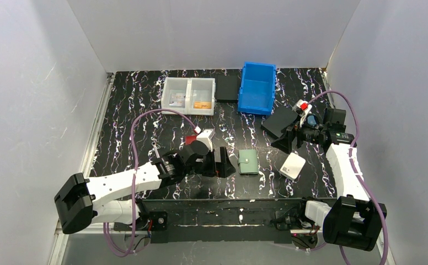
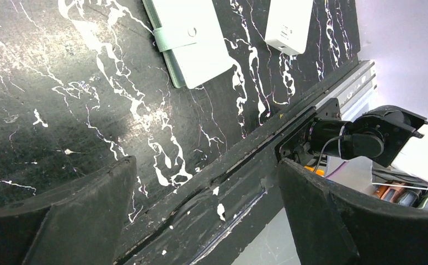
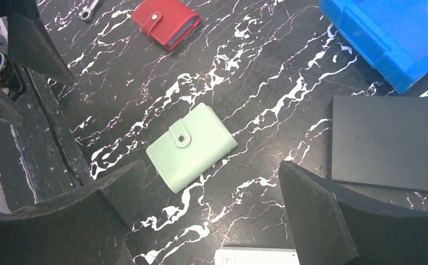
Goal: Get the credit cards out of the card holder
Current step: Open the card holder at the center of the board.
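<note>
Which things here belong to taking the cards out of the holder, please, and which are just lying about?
For the job: sage-green card holder, shut with its snap tab.
Lying about: red wallet, white box, blue bin, black pad, divided tray.

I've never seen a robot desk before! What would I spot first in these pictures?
Probably the bright blue plastic bin at the far side of the black table with white marble veins. Next comes the small sage-green leather-like card holder, snapped shut in the middle between the two robot arms. A red wallet lies to its left and a white box to its right.
</note>
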Tool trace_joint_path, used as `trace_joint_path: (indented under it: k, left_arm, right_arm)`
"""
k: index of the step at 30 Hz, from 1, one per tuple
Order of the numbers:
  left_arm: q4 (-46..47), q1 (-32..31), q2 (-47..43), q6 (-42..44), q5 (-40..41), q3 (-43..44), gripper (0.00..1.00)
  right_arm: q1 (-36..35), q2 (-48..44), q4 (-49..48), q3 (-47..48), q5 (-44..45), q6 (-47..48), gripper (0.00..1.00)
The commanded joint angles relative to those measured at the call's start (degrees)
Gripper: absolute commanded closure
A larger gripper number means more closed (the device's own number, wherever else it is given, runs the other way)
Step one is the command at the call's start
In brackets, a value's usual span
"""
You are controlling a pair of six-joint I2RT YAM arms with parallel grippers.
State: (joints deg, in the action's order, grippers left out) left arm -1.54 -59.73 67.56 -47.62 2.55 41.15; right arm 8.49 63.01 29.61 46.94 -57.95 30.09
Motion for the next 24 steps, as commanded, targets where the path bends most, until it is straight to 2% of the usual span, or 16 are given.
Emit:
trace_joint_path:
  k: [1, 24]
  left_arm:
    - [0.39, -0.77, 0.59, -0.48, 2.47, 2.15, 0.01]
    - [-0.74, -1.97, 0.09, -1.47, 4.04, 2.17, 0.01]
  right_arm:
    - [-0.17, -1.07, -0.65, -0.27, -0.09, 0.75, 0.00]
    - [-0.14, -0.51, -0.68, -0.51, 0.71, 0.75, 0.00]
